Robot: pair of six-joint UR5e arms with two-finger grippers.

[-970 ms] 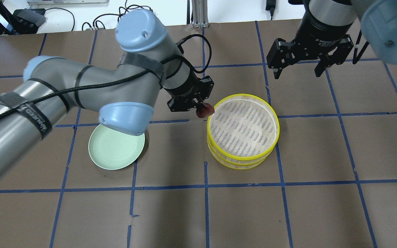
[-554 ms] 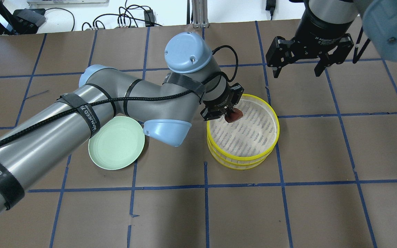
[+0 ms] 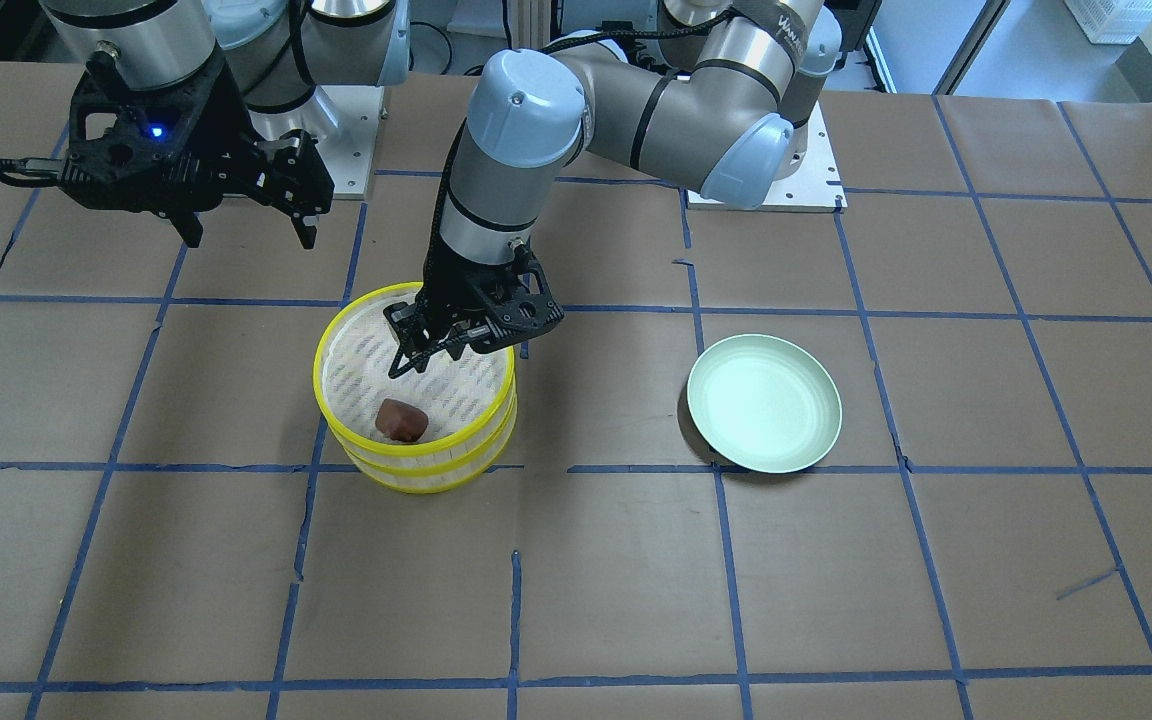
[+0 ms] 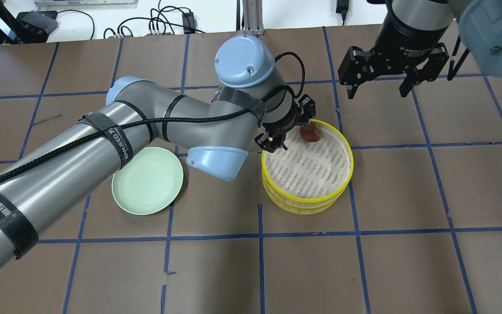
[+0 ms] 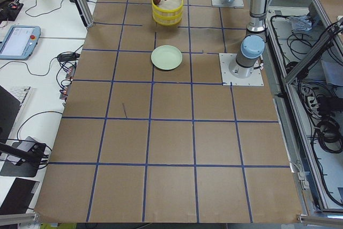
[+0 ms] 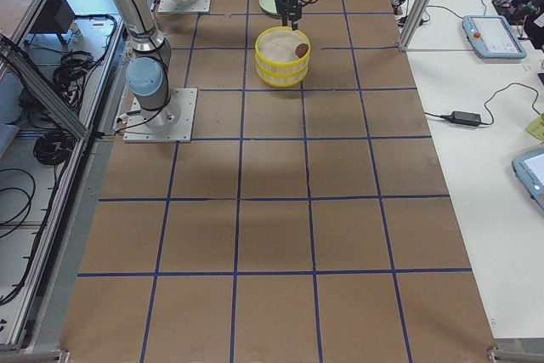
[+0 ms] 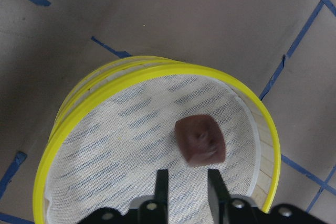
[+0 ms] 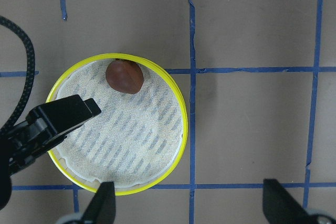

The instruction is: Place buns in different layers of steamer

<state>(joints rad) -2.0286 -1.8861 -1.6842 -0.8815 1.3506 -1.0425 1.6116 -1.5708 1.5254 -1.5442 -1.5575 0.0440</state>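
Note:
Two yellow-rimmed steamer trays [image 4: 350, 168] stand stacked; the lower tray's floor is hidden. The dark reddish-brown bun [image 4: 311, 134] lies on the top tray's slatted floor near its far rim, also seen in the front view [image 3: 401, 419] and the left wrist view [image 7: 200, 140]. My left gripper [image 4: 289, 126] hangs open just above the tray, beside the bun and apart from it. My right gripper [image 4: 376, 93] is open and empty, high beyond the stack to the right. The white bun is not in view.
A pale green plate [image 4: 147, 180] lies bare left of the stack, partly under my left arm. The brown paper table has a blue tape grid. Cables lie past the table's far edge.
My left gripper carried the brown bun from the tray's left rim over the top tray, then opened. The bun now lies on the tray floor. The right arm has barely moved.

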